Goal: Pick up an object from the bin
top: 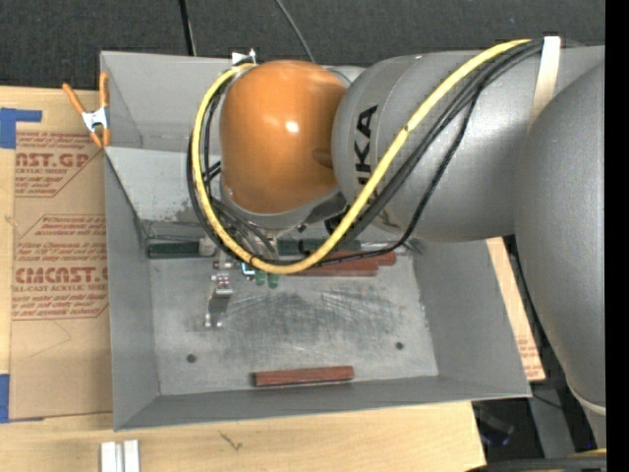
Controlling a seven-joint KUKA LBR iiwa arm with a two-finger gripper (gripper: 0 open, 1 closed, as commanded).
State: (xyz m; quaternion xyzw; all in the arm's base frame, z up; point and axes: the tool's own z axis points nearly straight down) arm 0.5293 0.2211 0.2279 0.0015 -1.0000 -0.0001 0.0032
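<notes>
Over left of bin (126, 303), end effector (217, 301) (openness unclear); brown bar (302, 376) well apart.

Bright overhead light — glare on the orange cover (287, 131), shadow beneath.

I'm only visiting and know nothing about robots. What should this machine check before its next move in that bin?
1. Something free to pick: ok, a red-brown stick lies alone at the front of the bin.
2. Second red-brown stick: not ok, partly under the arm.
3. Dark green bar, back left: not ok, partly covered.
4. Under the orange wrist cover: cannot tell.
5. Small metal piece, loose or robot part: cannot tell.
</notes>
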